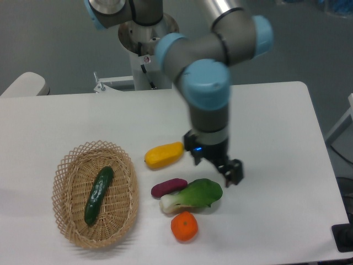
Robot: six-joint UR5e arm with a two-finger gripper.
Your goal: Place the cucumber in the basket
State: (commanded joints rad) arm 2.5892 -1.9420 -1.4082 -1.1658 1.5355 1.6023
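Note:
The slim dark green cucumber (pixel 98 195) lies inside the oval wicker basket (pixel 67 221) at the front left of the table, pointing along the basket's length. My gripper (pixel 216 167) hangs over the table to the right of the basket, well apart from it, just above and right of the leafy bok choy. Its jaws stand apart with nothing between them. One dark fingertip (pixel 235 173) shows clearly at the right.
A yellow vegetable (pixel 164 155) lies left of the gripper. A purple vegetable (pixel 169 187), a bok choy (pixel 193 195) and an orange (pixel 184 227) sit close below the gripper. The arm's base stands at the table's back edge.

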